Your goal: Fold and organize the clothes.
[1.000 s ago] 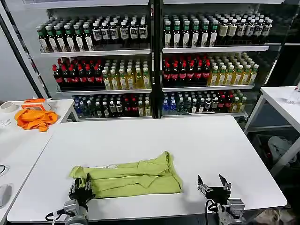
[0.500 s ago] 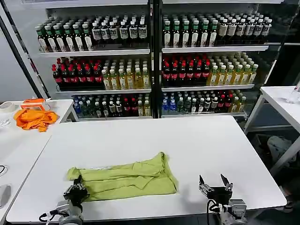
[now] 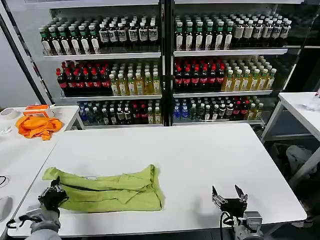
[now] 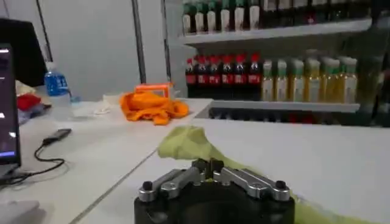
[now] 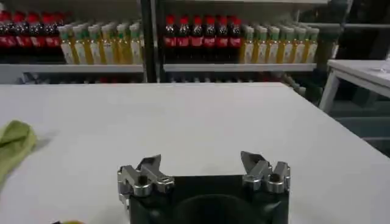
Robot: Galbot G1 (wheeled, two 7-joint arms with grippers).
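— So where does the T-shirt [image 3: 105, 188] lie?

— Folded into a long band on the white surface [image 3: 200, 160], toward its near left corner, running left to right. One end reaches the surface's left edge; the other end flares a little near the middle of the front half.

— And the left end effector [image 3: 52, 195]?

— Down at that left end of the shirt, near the front left corner. In the left wrist view its fingers [image 4: 208, 168] are drawn together with yellow-green fabric [image 4: 189, 143] rising just beyond them, so it is clamped on the shirt's end.

— The right one?

— The right end effector [image 3: 229, 196] sits over the near right part of the surface, well apart from the shirt. Its fingers [image 5: 149, 165] stand spread with bare surface between them, holding nothing. The shirt's edge [image 5: 13, 143] shows far off to one side in that wrist view.

— Anything else around?

— An orange cloth [image 3: 37, 126] bunched on the neighbouring table [image 3: 15, 155] to the left, and shelves of bottles [image 3: 165, 70] behind.
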